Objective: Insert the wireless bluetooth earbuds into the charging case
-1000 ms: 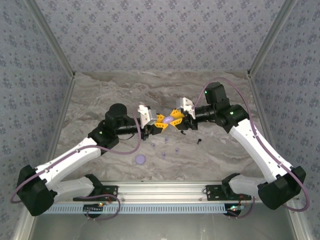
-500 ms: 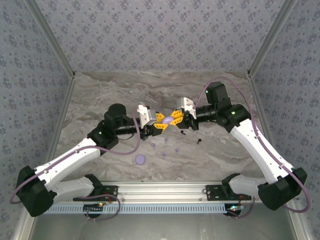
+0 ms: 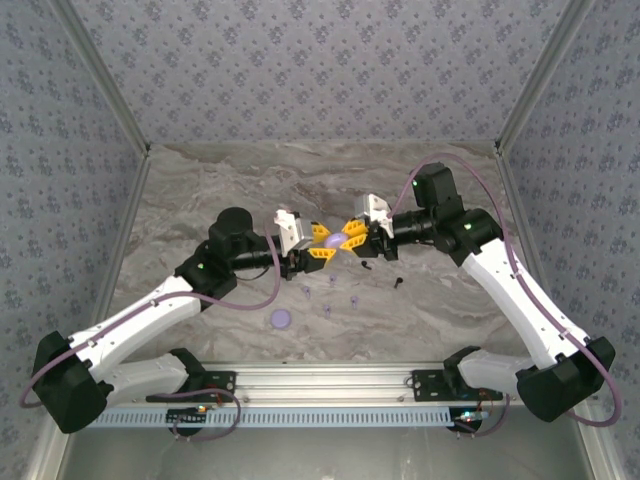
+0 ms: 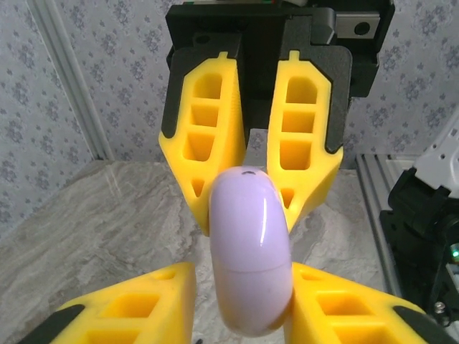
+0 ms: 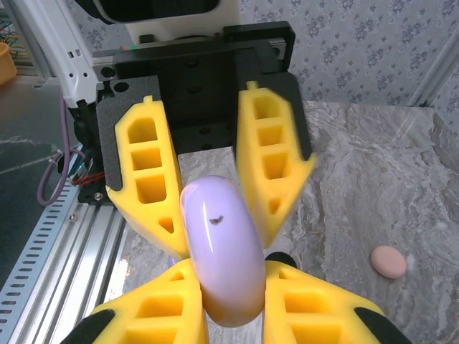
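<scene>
The lavender charging case (image 3: 330, 238) hangs closed above the table's middle, between both grippers. My right gripper (image 3: 350, 237) is shut on it; in the right wrist view its yellow fingers (image 5: 161, 304) press both sides of the case (image 5: 219, 244). My left gripper (image 3: 318, 247) comes from the opposite side. In the left wrist view the case (image 4: 251, 251) touches its right finger (image 4: 344, 301), with a strip of table showing beside the left one. Tiny lavender earbuds (image 3: 306, 291) and black ones (image 3: 399, 282) lie on the marble below.
A lavender disc (image 3: 281, 319) lies nearer the arm bases. A pale pink disc (image 5: 389, 262) rests on the marble to the right in the right wrist view. The aluminium rail (image 3: 330, 385) runs along the near edge, and patterned walls (image 3: 320, 70) enclose the table.
The two grippers have stayed together at the case, shifting only slightly. One left-gripper finger looks blurred in the right wrist view now.
</scene>
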`<action>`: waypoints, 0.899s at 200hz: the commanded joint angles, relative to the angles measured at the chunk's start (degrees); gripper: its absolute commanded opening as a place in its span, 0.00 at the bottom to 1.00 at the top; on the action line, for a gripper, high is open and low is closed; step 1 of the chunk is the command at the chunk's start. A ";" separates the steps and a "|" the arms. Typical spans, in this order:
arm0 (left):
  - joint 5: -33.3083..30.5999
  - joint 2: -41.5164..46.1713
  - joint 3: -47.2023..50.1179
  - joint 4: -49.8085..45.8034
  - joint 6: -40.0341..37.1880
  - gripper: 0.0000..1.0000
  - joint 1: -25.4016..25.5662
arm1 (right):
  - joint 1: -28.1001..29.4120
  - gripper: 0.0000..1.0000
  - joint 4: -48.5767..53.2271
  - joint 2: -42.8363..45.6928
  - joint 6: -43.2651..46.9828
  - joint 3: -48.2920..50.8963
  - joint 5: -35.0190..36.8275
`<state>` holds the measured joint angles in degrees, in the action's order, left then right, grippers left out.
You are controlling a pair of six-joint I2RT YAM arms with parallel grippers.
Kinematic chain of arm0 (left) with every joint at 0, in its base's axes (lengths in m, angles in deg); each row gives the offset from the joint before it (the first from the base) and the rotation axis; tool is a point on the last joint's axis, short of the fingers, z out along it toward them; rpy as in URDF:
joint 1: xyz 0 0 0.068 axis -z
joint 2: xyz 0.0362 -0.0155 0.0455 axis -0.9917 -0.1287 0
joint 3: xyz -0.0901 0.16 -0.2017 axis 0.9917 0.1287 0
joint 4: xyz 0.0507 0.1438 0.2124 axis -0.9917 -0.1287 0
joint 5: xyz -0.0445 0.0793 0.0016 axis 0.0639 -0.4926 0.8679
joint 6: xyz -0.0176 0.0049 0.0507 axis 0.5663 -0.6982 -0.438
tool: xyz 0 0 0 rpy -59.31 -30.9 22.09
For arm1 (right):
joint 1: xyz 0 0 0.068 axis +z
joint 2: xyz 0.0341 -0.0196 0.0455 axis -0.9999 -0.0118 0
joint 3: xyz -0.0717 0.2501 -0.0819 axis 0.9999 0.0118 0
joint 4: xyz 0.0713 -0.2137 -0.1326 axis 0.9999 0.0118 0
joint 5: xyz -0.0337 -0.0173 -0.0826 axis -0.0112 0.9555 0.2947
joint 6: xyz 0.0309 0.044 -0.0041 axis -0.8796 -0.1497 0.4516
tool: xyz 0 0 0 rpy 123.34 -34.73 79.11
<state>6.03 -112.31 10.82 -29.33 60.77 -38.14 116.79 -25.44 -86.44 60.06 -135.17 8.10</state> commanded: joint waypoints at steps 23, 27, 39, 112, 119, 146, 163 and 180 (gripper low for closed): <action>-0.29 -0.80 -0.66 0.94 0.08 0.20 0.18 | 0.23 0.20 -0.45 0.40 -2.38 -1.95 -1.42; -0.34 -0.78 -0.64 0.88 0.00 0.19 0.14 | 0.16 0.21 -0.54 0.41 -2.50 -1.95 -1.42; -0.34 -0.85 -0.63 0.93 -0.01 0.14 0.17 | 0.14 0.23 -0.54 0.50 -2.70 -1.96 -1.07; -0.60 -0.96 -0.53 1.09 0.00 0.07 0.18 | -0.06 0.55 -5.23 1.17 -6.80 -0.95 1.87; -0.60 -0.98 -0.59 1.06 -0.03 0.07 0.17 | -0.04 0.55 -5.22 0.84 -7.09 -1.10 2.21; -0.42 -0.89 -0.51 1.11 -0.04 0.06 0.17 | -0.03 0.55 -5.20 -0.35 -7.84 -2.38 3.63; -0.37 -0.88 -0.53 0.95 -0.01 0.05 0.14 | -0.13 0.56 -5.73 -0.65 -8.60 -2.92 4.66; -0.51 -0.97 -0.44 1.08 -0.08 0.06 0.13 | -0.33 0.59 -5.98 -0.86 -8.95 -3.64 4.60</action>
<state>5.00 -113.05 10.82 -29.33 61.21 -38.03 116.59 -29.94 -86.90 53.00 -135.89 11.51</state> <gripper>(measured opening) 0.197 0.573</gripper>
